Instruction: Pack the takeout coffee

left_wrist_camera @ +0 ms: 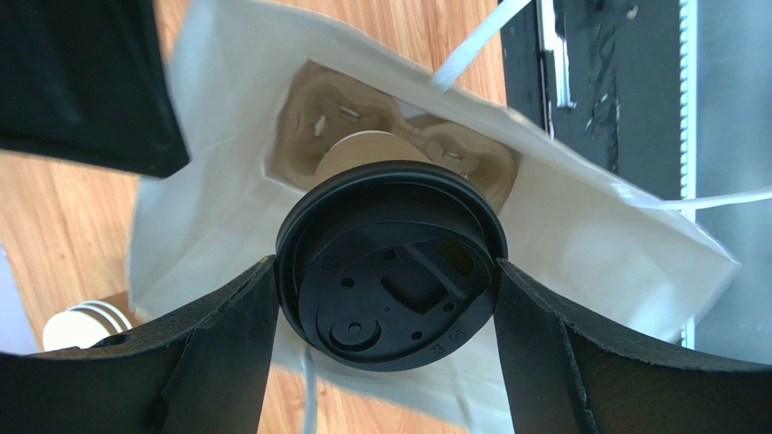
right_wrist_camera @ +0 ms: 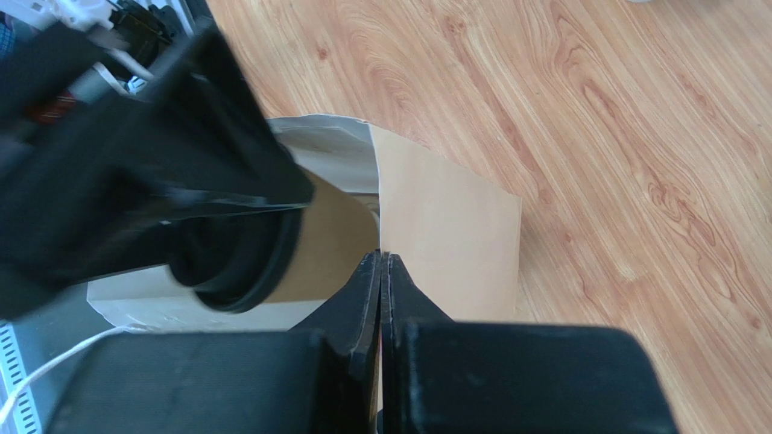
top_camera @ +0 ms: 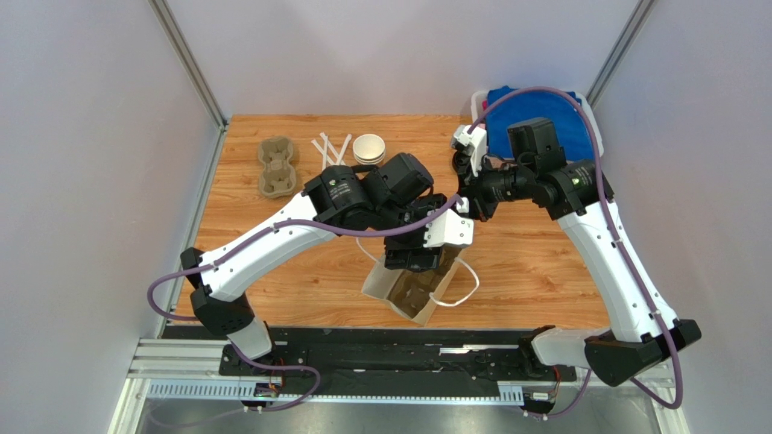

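Note:
My left gripper [top_camera: 412, 258] is shut on the takeout coffee [left_wrist_camera: 390, 271], a brown paper cup with a black lid. Its fingers [left_wrist_camera: 226, 344] press the lid's rim from both sides. The cup hangs over the open mouth of a brown paper bag [left_wrist_camera: 580, 235], white inside. A pulp cup carrier [left_wrist_camera: 317, 117] lies in the bag's bottom. My right gripper [right_wrist_camera: 381, 258] is shut on the bag's rim [right_wrist_camera: 453, 235] and holds it open. The cup [right_wrist_camera: 326, 244] shows just left of it. In the top view the bag [top_camera: 426, 294] lies at the table's near middle under both grippers.
A second pulp carrier [top_camera: 277, 166], white sticks [top_camera: 331, 149] and a stack of lidless cups [top_camera: 369, 148] sit at the back left. A blue-filled bin [top_camera: 535, 108] is at the back right. The bag's white handle [top_camera: 467, 285] loops to the right. A black rail [top_camera: 381, 348] runs along the near edge.

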Controlling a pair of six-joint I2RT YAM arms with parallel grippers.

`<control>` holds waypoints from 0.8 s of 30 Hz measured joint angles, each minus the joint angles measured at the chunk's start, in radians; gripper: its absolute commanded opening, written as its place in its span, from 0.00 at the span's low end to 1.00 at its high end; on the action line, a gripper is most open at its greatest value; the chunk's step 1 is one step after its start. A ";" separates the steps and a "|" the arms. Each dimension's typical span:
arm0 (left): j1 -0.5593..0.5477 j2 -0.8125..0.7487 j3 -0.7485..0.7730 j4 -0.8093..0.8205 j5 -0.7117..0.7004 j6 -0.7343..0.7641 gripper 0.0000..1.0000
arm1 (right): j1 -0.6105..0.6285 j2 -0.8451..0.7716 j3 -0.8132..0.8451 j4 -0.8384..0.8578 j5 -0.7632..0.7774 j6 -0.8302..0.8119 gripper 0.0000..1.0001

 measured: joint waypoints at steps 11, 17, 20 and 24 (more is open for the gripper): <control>-0.010 -0.026 -0.207 0.076 -0.055 0.041 0.32 | 0.023 -0.074 -0.107 0.069 -0.004 0.047 0.00; -0.013 -0.031 -0.296 0.106 -0.062 0.044 0.32 | 0.023 -0.143 -0.192 0.085 -0.004 0.058 0.00; -0.014 -0.056 -0.354 0.126 -0.067 0.052 0.32 | 0.023 -0.193 -0.231 0.080 -0.002 0.058 0.00; -0.021 -0.120 -0.426 0.178 -0.058 0.078 0.32 | 0.027 -0.258 -0.271 0.062 -0.002 0.056 0.00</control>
